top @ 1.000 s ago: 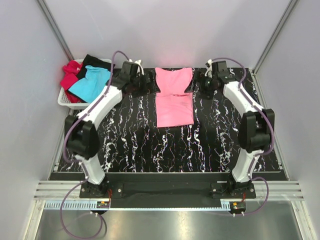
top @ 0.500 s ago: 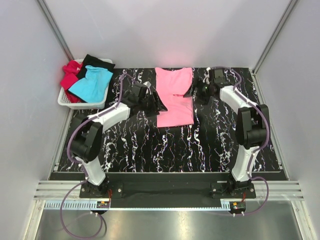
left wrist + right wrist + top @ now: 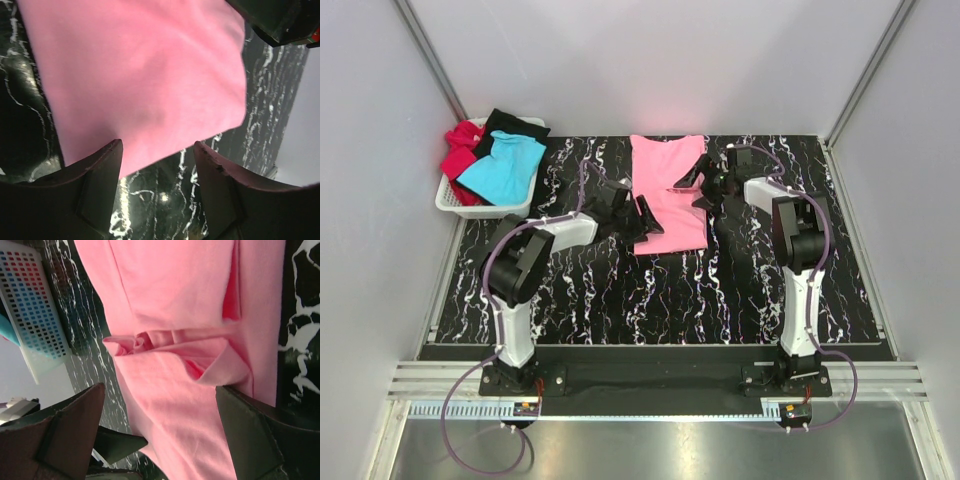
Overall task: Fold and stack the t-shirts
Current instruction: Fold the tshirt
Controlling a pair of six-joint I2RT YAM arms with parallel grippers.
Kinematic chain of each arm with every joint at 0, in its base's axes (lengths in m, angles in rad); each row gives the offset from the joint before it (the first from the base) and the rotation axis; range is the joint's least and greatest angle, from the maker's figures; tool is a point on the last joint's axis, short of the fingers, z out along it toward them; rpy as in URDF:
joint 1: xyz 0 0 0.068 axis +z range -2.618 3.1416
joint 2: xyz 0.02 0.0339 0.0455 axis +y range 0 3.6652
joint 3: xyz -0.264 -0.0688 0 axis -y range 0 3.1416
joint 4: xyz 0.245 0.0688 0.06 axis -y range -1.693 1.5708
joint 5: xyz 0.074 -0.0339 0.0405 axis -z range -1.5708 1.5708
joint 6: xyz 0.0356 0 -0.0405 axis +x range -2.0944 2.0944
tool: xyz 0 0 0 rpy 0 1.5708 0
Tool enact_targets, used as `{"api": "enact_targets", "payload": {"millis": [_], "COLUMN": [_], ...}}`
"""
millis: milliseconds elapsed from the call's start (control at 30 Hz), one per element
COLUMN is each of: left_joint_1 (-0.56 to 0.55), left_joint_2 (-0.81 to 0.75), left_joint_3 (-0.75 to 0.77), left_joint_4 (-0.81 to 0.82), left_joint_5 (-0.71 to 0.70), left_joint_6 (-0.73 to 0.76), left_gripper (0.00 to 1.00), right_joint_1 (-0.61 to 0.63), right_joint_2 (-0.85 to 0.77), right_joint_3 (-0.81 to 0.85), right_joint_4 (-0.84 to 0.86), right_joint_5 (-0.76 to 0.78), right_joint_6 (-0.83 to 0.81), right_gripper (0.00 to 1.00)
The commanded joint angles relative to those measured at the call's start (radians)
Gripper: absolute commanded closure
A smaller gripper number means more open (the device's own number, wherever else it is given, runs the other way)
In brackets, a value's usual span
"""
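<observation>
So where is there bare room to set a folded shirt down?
Barest: the near half of the table, between the arm bases, short of the pink t-shirt. A smaller patch between the white basket and the shirt's far end. Crowded beside the shirt, where the left gripper and right gripper sit.

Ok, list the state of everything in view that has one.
Pink t-shirt: flat on the table, partly folded.
Turquoise t-shirt: unfolded, in the basket.
Red t-shirt: bunched in the basket.
Black t-shirt: bunched in the basket.
Left arm: jaws open at the pink shirt's edge.
Right arm: jaws open over the pink shirt.
</observation>
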Motion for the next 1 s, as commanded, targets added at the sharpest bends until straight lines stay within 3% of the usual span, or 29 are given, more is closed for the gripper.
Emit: {"api": "enact_targets", "payload": {"millis": [0, 233, 567, 733, 867, 967], "left_joint_1": [0.003, 0.000, -0.013, -0.025, -0.037, -0.040], "left_joint_2": [0.038, 0.042, 0.062, 0.070, 0.062, 0.058], "left_joint_3": [0.004, -0.020, 0.021, 0.064, 0.100, 0.115], "left_joint_4": [0.003, -0.134, -0.206, -0.224, -0.258, -0.269], "left_joint_5": [-0.061, -0.149, -0.149, -0.129, -0.132, -0.135], "left_joint_6": [-0.007, 0.013, 0.120, 0.157, 0.203, 0.219], "left_gripper": [0.38, 0.39, 0.38, 0.37, 0.36, 0.36], "right_joint_1": [0.004, 0.004, 0.002, 0.016, 0.031, 0.033], "right_joint_2": [0.024, 0.004, -0.074, -0.106, -0.216, -0.253], "right_joint_3": [0.013, 0.039, 0.157, 0.280, 0.156, 0.033], "right_joint_4": [0.120, -0.026, -0.188, -0.349, -0.339, -0.158], "right_joint_5": [-0.018, 0.233, 0.275, 0.178, 0.165, -0.027], "right_joint_6": [0.046, -0.152, -0.374, -0.422, -0.314, -0.128], "right_gripper": [0.00, 0.00, 0.00, 0.00, 0.00, 0.00]}}
